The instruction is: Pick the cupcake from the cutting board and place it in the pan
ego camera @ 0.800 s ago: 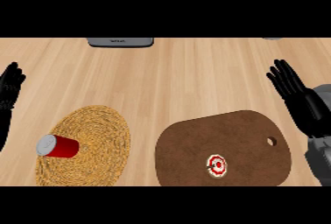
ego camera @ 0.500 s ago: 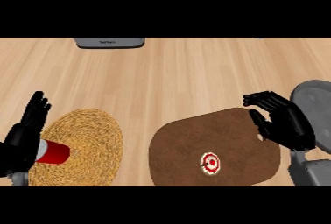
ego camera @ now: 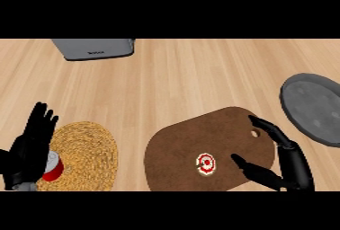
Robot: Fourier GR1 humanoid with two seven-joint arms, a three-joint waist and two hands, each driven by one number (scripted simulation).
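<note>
Worktop [ego camera: 186, 76] of pale wood grain carries every item, one of each. One brown cutting board [ego camera: 179, 152], rounded, with a hanging hole near its right end, lies toward the near edge, right of centre. One grey pan [ego camera: 313, 108], round and shallow, sits at the right edge, close beside the board but apart from it. One woven straw mat [ego camera: 90, 152], round, lies toward the near left corner. One grey appliance [ego camera: 93, 48] stands at the far edge, left of centre. One red can [ego camera: 55, 167] lies on the mat, partly hidden by the left hand. One cupcake [ego camera: 206, 163] sits on the board, near its near edge: small and round, with red and white rings on top and a pale rim.

Right hand [ego camera: 282, 161] hovers over the board's right end, fingers and thumb parted, grasping nothing; the thumb points at the cupcake without touching it. Left hand [ego camera: 30, 148] shows at the near left corner, fingers straight, released.
</note>
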